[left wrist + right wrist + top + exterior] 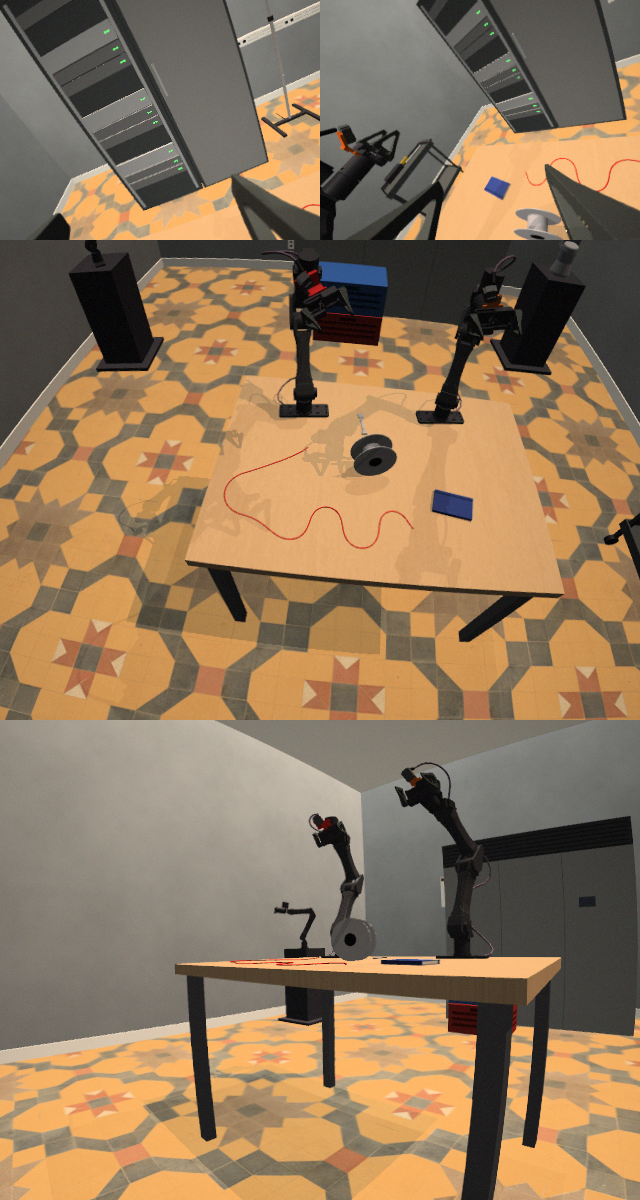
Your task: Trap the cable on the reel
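A black reel with a grey core stands on its rims near the middle of the table. A thin red cable lies loose in waves across the table, apart from the reel. My left gripper is open and empty, raised high above its base. My right gripper is open and empty, also raised high, looking out past the reel.
A blue book lies flat near the left arm's side. A small grey piece lies behind the reel. A blue and red cabinet and two black pillars stand on the floor.
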Robot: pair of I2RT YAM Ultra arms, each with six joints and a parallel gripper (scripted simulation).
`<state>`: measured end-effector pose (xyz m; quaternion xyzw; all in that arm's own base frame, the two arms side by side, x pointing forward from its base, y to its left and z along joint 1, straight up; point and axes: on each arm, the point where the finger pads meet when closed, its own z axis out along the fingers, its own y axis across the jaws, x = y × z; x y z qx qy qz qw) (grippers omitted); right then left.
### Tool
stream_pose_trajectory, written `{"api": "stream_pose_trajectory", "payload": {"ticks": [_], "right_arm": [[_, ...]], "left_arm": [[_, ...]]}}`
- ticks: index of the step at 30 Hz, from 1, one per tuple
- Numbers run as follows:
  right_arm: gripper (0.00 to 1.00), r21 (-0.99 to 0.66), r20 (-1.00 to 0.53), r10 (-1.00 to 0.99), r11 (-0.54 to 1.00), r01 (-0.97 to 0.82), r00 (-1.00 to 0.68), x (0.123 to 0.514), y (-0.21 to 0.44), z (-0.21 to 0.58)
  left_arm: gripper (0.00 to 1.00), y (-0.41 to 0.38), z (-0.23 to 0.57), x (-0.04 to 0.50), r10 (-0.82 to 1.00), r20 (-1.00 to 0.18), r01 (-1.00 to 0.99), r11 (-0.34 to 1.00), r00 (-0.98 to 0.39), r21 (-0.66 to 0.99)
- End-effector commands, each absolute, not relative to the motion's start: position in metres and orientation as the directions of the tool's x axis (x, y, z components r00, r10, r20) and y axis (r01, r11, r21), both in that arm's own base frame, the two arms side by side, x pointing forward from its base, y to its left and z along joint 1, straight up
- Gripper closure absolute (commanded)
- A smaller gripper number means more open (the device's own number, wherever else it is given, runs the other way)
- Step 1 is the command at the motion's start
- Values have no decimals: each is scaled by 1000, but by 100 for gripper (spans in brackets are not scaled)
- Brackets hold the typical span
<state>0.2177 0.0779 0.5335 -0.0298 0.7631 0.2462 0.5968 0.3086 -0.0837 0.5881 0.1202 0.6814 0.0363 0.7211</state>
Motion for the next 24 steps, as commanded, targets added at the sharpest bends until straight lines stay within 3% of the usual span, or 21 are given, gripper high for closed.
{"api": "stream_pose_trajectory", "payload": {"ticks": [1,10,24], "right_arm": [[0,196,-974,156,944,-264,-166,195,55,555],[0,57,-998,51,988,-141,-43,169,26,581],[0,-5,-1000,-4,997,-74,14,151,12,594]], "left_arm": [[0,-86,584,260,154,-988,259,954,1,149],[0,-73,594,180,43,-999,374,926,11,44],[0,-63,595,137,-12,-1000,424,906,12,-6]]}}
